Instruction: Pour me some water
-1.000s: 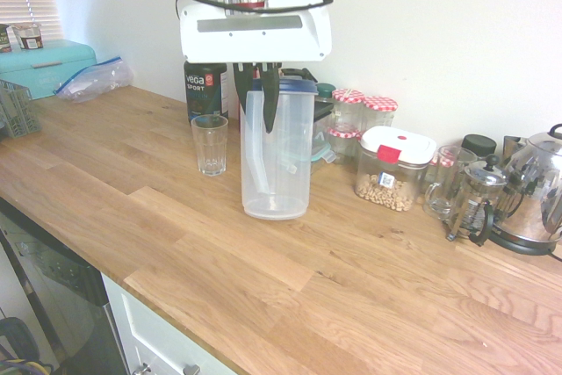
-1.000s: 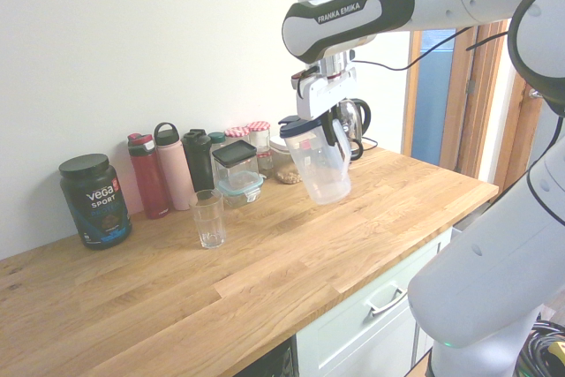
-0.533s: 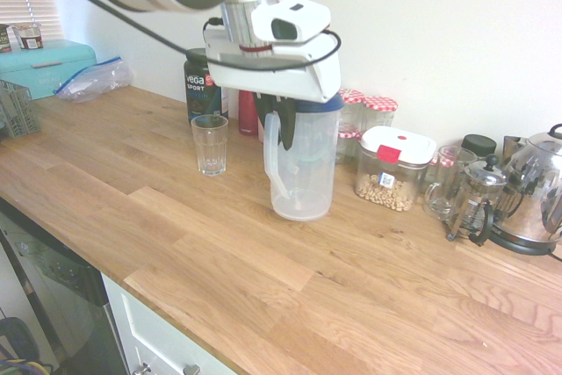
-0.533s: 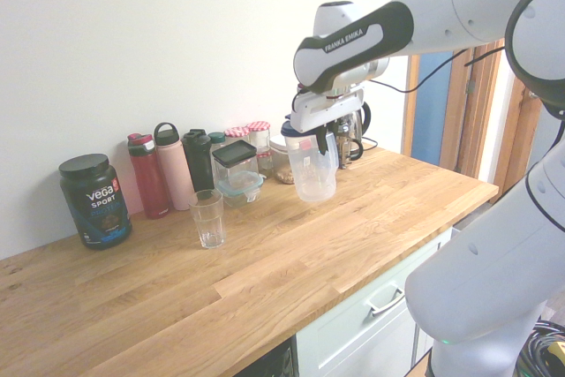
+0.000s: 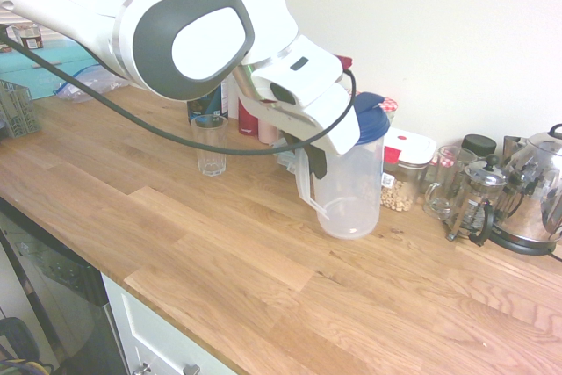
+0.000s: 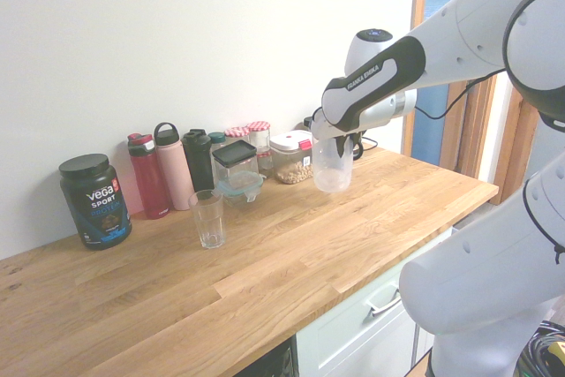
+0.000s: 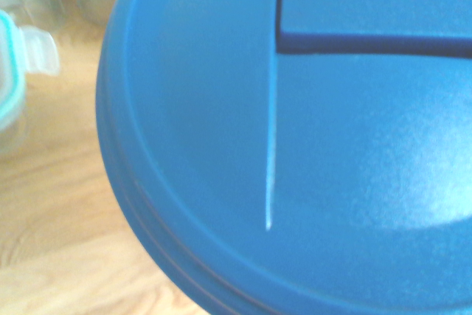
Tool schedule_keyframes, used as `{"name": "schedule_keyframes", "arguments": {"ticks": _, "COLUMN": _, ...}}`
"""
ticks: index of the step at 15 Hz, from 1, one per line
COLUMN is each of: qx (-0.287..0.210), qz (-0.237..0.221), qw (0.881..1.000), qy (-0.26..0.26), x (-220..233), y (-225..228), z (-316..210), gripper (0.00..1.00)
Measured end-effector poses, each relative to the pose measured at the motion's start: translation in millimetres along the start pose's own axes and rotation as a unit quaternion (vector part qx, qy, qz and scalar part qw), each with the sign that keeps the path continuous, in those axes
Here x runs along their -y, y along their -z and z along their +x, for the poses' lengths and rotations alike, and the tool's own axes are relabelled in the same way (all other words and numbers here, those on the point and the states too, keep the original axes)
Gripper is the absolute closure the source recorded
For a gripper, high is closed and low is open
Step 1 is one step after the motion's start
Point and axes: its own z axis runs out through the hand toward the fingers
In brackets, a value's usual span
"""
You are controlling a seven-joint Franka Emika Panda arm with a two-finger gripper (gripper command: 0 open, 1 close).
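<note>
On the wooden surface (image 5: 219, 243), going from left to right in the first exterior view: a small clear ribbed drinking glass (image 5: 209, 144) stands upright and looks empty, well apart from the clear plastic pitcher with a blue lid (image 5: 349, 183) further right. The claw (image 5: 313, 157) is clenched on the pitcher's handle side, just under the lid, and carries it near the white-lidded container (image 5: 408, 148) and the glass coffee press (image 5: 474, 202). Whether its base touches the wood or hangs just above cannot be told. The blue lid fills the wrist view. The pitcher looks nearly empty, so I judge it light; its thin smooth walls may flex and slip, making the stiff handle the best hold. The glass is fragile and tippy, so a spout bump could knock it over
</note>
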Motion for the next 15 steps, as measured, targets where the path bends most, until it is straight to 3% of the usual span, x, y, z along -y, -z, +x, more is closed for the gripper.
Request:
{"name": "schedule_keyframes", "arguments": {"ticks": 7, "qx": 0.044, "qz": -0.009, "qw": 0.999, "qy": -0.006, "x": 0.5, "y": -11.3, "z": -14.2, "gripper": 1.00}}
{"name": "schedule_keyframes", "arguments": {"ticks": 8, "qx": 0.047, "qz": -0.011, "qw": 0.999, "qy": -0.006, "x": -0.2, "y": -14.1, "z": -14.4, "gripper": 0.00}}
{"name": "schedule_keyframes", "arguments": {"ticks": 15, "qx": 0.056, "qz": -0.017, "qw": 0.998, "qy": -0.001, "x": -3.9, "y": -23.7, "z": -14.1, "gripper": 0.00}}
